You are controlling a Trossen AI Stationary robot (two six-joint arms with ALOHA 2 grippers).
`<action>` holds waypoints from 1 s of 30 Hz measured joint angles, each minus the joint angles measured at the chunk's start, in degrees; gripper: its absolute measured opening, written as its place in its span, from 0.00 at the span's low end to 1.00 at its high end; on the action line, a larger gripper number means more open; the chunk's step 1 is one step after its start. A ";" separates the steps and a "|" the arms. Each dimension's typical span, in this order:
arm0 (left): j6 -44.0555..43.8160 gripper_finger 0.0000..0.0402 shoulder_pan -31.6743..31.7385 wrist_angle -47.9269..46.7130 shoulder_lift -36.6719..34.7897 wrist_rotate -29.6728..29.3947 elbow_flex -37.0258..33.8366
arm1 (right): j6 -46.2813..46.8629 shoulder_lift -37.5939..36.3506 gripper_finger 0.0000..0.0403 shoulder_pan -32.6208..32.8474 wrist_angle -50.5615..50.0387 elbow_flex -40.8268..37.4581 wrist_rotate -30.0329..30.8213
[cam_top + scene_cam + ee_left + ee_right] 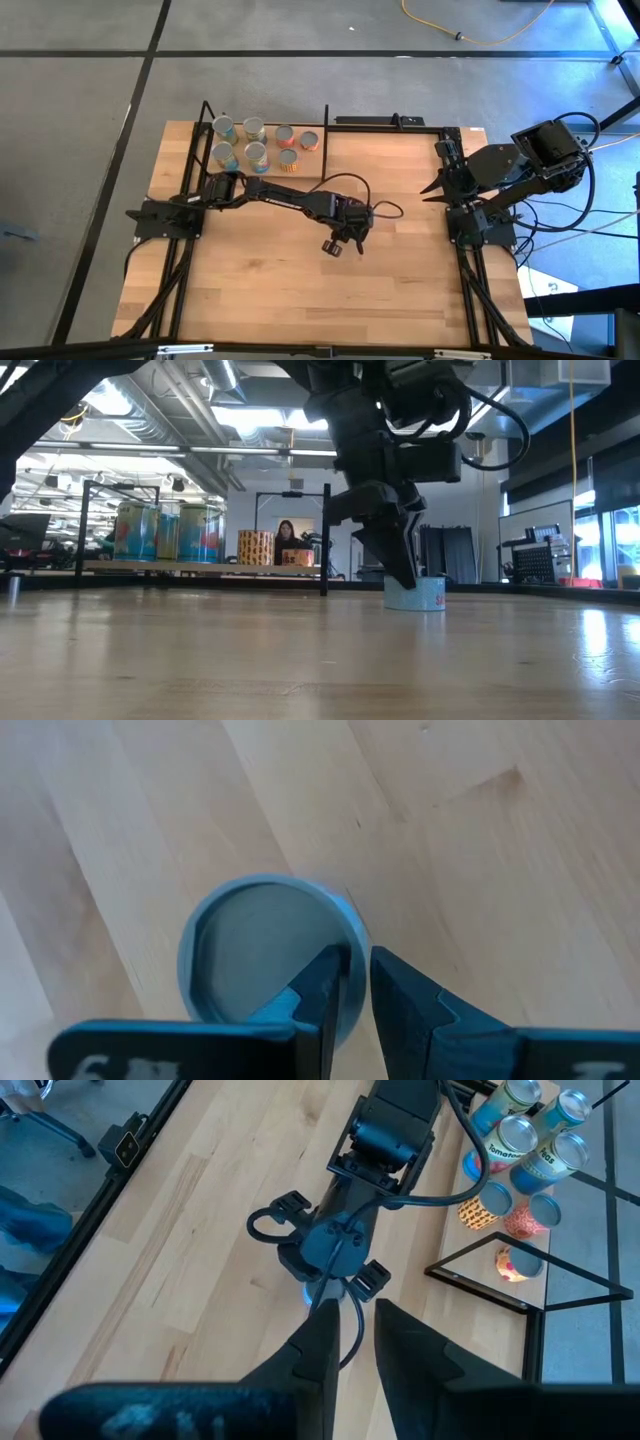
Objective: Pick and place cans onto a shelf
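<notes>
Behind the pale wooden table (300, 660) the room is a lit workshop, with a person seated at the far end. My left gripper (358, 982) hangs over mid-table, fingers nearly closed with only a slit between them, poised above a blue can (262, 948) without holding it. That can's label is mostly visible below my fingers in the low view. Seven cans (254, 143) stand on the shelf (300, 165) at the far left corner. My right gripper (432, 189) waits by the right edge, nearly closed and empty.

Grey floor (90, 120) (dark seams), bright ceiling lights (250, 418), seated person (287, 540).
</notes>
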 joint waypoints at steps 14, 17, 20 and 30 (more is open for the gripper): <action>-12.52 0.02 0.04 -7.85 -0.39 1.64 0.15 | -0.15 0.00 0.17 0.00 0.00 0.01 -0.04; -15.45 0.02 -0.23 -10.17 -1.36 2.26 -0.13 | -1.41 0.00 0.17 0.01 0.00 0.00 -0.06; -19.28 0.02 -0.59 -11.59 -2.79 2.58 -0.24 | -1.40 0.00 0.17 0.00 0.00 -0.01 -0.09; -31.03 0.02 -0.44 -20.98 -13.42 -2.07 -0.20 | -1.46 0.00 0.17 -0.01 0.00 -0.02 -0.36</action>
